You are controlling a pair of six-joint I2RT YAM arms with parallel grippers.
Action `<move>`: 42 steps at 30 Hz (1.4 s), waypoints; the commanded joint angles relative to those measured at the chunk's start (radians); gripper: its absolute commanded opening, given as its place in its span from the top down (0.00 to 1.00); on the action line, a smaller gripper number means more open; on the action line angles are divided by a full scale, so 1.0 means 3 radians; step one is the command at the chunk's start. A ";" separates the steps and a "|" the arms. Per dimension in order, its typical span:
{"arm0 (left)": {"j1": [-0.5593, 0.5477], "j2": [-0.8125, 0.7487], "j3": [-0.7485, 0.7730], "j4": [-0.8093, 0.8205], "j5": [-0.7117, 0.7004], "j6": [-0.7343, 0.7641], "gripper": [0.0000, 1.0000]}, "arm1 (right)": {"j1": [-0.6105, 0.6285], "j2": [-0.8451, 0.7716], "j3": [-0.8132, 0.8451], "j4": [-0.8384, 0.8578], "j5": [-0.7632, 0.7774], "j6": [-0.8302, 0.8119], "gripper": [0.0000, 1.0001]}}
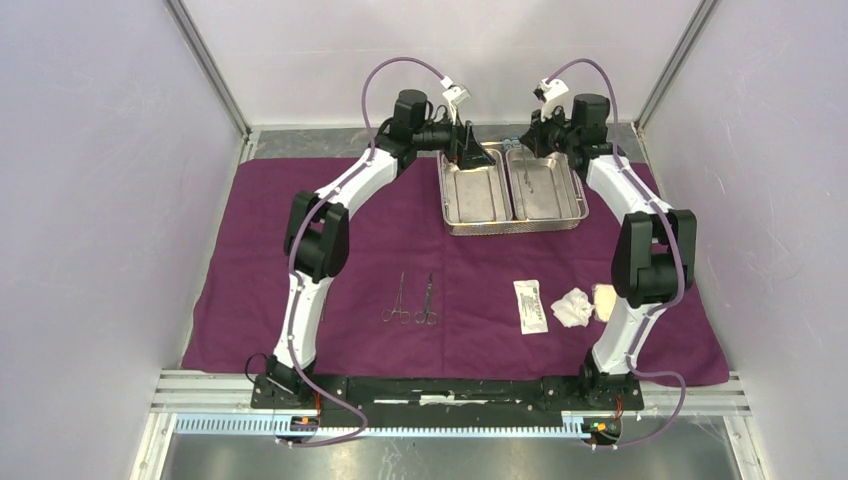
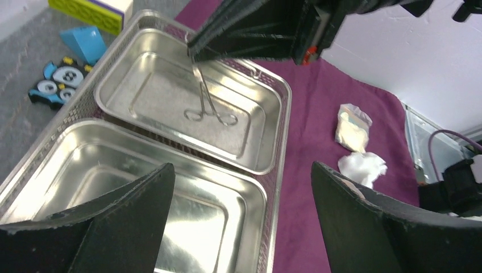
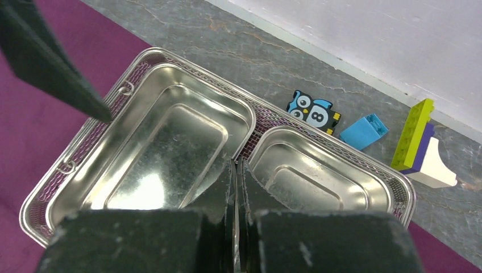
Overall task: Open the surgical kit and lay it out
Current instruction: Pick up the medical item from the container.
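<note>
Hard to see: the right arm's closed fingers (image 3: 216, 193) are covering their own catch in the right wrist view. In the overhead view both wrists are masking the tray's far rim. The left wrist view is cutting off the near compartment.
Right gripper (image 2: 193, 50): is clamping shut on the tip end of a slim scissor-handled instrument (image 2: 206, 102), which is hanging down into the tray's right compartment. Whether its rings are touching the floor, I cannot tell.
Left gripper (image 2: 241, 170): is hovering with its jaws spread wide and nothing between them, above the left compartment.
Edges: the steel tray (image 1: 515, 228) is sitting at the far edge of the purple cloth (image 1: 250, 190). An owl piece (image 3: 312, 111), a blue block (image 3: 364, 132) and a yellow-green block (image 3: 414, 133) are lying on grey table just beyond its rim.
Room: a broad band of bare cloth is running between the tray and the laid-out row.
Kit: the cloth is lying spread flat. Two scissor-handled instruments (image 1: 412, 301) are lying side by side at near centre. A white packet (image 1: 531, 305), crumpled gauze (image 1: 573, 307) and a pale pad (image 1: 604, 300) are lying beside the right arm.
</note>
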 commanded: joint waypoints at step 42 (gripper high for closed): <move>-0.0496 0.0929 0.0592 0.1585 -0.0150 -0.0198 0.61 | 0.0016 -0.0821 -0.0636 0.0346 -0.0402 0.0325 1.00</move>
